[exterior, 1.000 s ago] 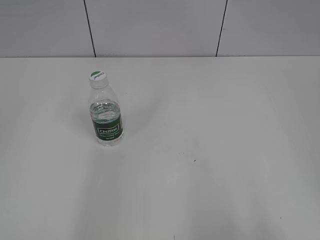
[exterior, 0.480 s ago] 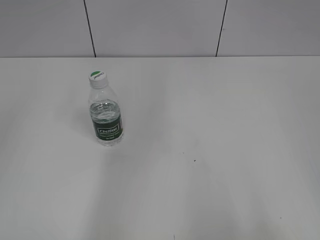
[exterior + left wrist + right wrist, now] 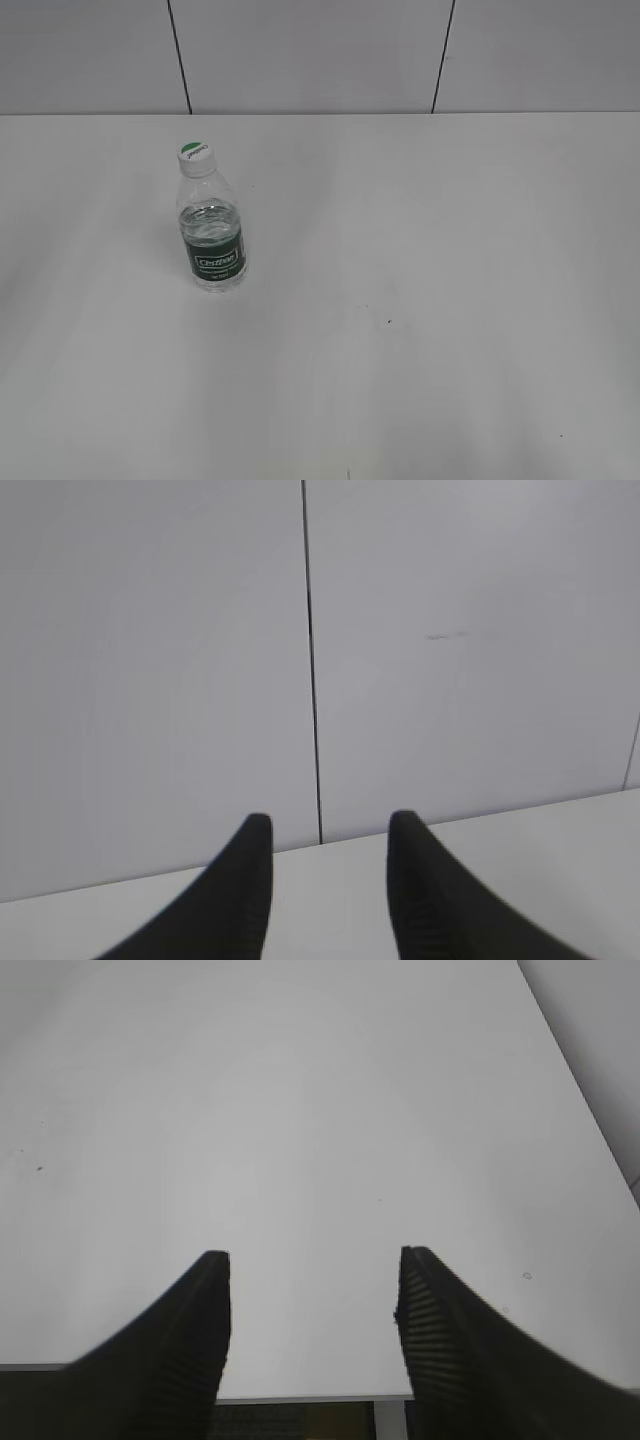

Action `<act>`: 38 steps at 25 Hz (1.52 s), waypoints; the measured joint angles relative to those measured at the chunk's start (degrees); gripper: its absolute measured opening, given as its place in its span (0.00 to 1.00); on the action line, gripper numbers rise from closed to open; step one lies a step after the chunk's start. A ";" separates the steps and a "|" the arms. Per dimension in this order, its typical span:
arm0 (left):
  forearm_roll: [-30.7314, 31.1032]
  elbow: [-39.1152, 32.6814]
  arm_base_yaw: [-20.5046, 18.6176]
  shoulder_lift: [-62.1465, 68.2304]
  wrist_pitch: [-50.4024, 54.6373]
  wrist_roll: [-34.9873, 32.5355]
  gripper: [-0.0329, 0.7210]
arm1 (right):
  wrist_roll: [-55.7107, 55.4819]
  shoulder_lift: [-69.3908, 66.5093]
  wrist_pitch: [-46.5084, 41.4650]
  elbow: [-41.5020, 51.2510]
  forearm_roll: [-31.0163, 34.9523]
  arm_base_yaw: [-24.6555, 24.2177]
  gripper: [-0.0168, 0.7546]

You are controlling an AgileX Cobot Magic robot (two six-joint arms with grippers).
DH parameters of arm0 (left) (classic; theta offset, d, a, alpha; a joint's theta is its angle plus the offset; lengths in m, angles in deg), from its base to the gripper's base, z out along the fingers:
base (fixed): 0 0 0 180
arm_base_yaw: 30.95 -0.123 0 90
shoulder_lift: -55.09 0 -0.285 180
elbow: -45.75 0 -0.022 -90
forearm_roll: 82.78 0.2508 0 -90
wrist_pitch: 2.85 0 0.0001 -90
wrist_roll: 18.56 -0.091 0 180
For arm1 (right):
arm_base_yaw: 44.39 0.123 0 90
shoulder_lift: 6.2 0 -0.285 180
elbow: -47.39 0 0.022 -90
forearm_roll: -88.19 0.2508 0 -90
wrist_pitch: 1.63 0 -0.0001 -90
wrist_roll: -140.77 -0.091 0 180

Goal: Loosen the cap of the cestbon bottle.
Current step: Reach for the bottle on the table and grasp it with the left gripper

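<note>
Exterior view: bottle [image 3: 211, 232] upright on left half of worktop [image 3: 420, 300], cap [image 3: 194, 153] seated, neither arm in sight. Left fingers [image 3: 255, 855] part open, empty, facing wall [image 3: 150, 660]. Right fingers [image 3: 215, 1290] wider, empty, above bare worktop. Bottle appears in neither wrist view, so apart from both. Advice: one set steadies the body, the other squares over the narrow cap before twisting.

White "Cestbon" on cestbon bottle [image 3: 213, 235] green label

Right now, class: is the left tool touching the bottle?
Apart. The left wrist view shows the left tool open with only wall and table between its tips; the exterior view shows the bottle standing alone.
</note>
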 joint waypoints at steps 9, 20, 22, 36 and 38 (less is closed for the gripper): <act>4.12 0.06 -2.22 21.36 -20.20 0.66 0.37 | 0.00 0.00 0.00 0.00 0.00 0.00 0.56; 37.84 0.07 -18.24 31.56 -40.30 18.21 0.37 | 0.00 0.00 0.00 0.00 0.00 0.00 0.56; 43.84 0.12 -20.26 33.27 -43.52 19.81 0.37 | 0.00 0.00 0.00 0.00 0.00 0.00 0.56; 79.36 10.93 -23.28 45.00 -45.74 21.81 0.37 | 0.00 0.00 0.00 0.00 0.00 0.00 0.56; 81.20 12.92 -23.28 46.11 -45.74 22.62 0.37 | 0.00 0.00 0.00 0.00 0.00 0.00 0.56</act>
